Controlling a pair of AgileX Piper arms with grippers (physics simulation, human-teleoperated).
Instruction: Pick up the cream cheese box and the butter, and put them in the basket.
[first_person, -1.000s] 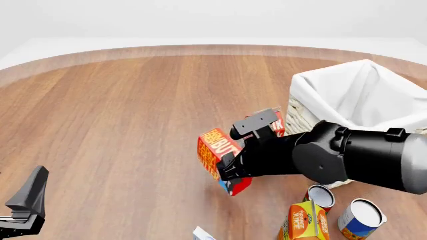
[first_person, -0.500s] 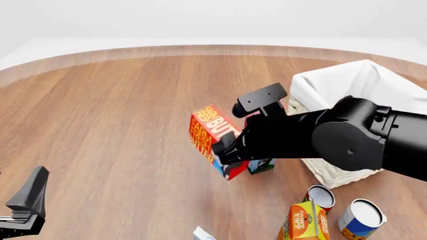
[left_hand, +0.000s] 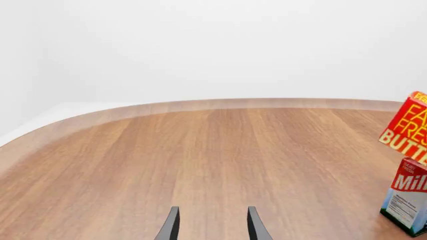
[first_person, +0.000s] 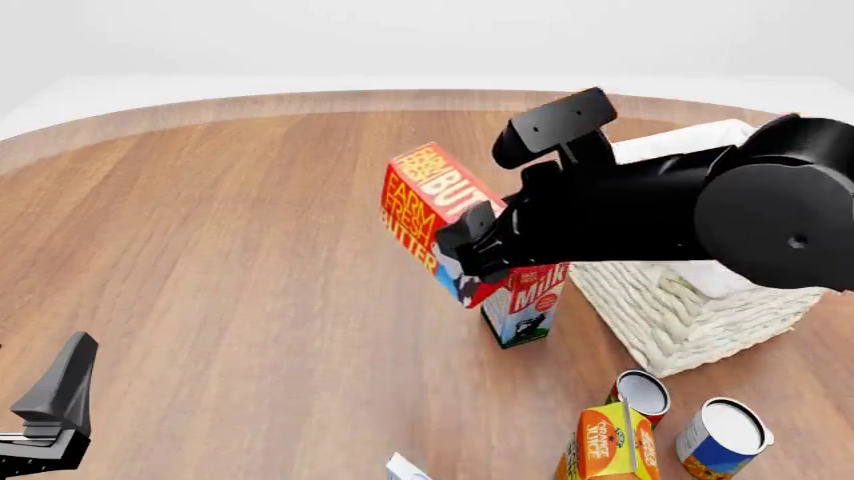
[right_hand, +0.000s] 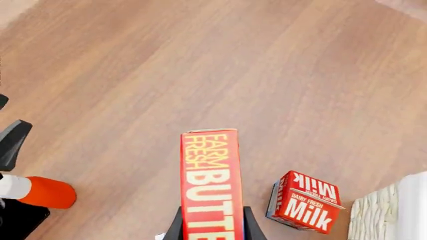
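Front view: butter (first_person: 424, 208) up in the air, clamped in the right hand (first_person: 470, 262), tilted, left of the milk carton (first_person: 523, 308) and just short of the basket (first_person: 694, 300).

Stiff oblong carton, probably light; smooth printed faces could slip, so gripping low across the narrow sides, as the right wrist view shows, looks sound. Cream cheese box (first_person: 407, 467): only a pale corner at the near edge of the surface (first_person: 200, 220). Left hand (left_hand: 212, 226) idle, fingers apart, holding nothing.
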